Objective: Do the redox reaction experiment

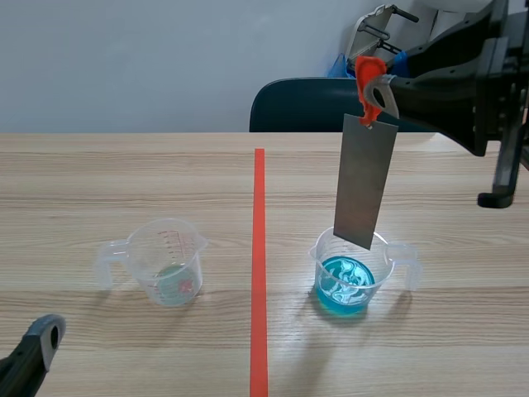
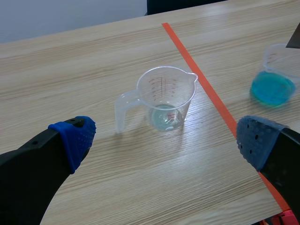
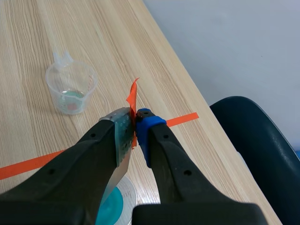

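Nearest, low on my left side, my left gripper (image 2: 164, 139) sits with its fingers spread wide and nothing between them. Ahead of it stands a clear cup (image 2: 166, 98), handle toward that gripper, with only a thin pale film of liquid in the bottom.

My right gripper (image 1: 374, 83) is raised over the right half of the table. It is clamped on the top of a grey metal strip (image 1: 364, 178), at an orange tab (image 1: 369, 70) stuck there. The strip hangs with its long axis almost upright, tilted slightly, and its lower end points down at the cup of blue liquid (image 1: 388, 273). That end is level with the cup's rim and above the liquid; I cannot tell whether it touches the rim.

The table (image 1: 124, 174) is pale wood grain. An orange-red tape line (image 1: 259, 265) runs away from me between the two cups, which stand well apart. Past the far edge are a dark chair (image 1: 302, 103) and a plain pale wall (image 1: 165, 58).
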{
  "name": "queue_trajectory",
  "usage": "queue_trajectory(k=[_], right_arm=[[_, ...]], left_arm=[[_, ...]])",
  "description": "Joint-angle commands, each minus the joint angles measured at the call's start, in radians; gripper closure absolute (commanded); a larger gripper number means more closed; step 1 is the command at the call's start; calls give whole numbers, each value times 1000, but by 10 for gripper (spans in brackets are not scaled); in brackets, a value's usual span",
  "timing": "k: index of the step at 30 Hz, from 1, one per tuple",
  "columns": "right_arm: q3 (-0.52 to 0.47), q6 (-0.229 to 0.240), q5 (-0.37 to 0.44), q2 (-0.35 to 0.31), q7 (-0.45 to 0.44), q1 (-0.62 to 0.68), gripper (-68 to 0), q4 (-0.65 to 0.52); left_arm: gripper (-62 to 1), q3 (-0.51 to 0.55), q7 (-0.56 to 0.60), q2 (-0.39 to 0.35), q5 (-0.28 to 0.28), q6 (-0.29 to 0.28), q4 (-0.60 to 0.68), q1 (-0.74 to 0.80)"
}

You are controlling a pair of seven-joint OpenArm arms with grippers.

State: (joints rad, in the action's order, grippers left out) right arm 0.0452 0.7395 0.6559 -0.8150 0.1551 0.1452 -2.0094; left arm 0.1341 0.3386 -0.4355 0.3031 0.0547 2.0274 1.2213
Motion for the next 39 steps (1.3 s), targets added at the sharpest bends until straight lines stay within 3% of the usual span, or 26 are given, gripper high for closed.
queue_trajectory(k=[1, 39], right_arm=[[-13, 6, 10, -7, -23, -7, -8, -14], [-13, 6, 10, -7, -23, -7, -8, -14]], left_arm=[[-623, -1, 13, 0, -6, 1, 24, 6], [-623, -1, 5, 0, -8, 3, 23, 6]])
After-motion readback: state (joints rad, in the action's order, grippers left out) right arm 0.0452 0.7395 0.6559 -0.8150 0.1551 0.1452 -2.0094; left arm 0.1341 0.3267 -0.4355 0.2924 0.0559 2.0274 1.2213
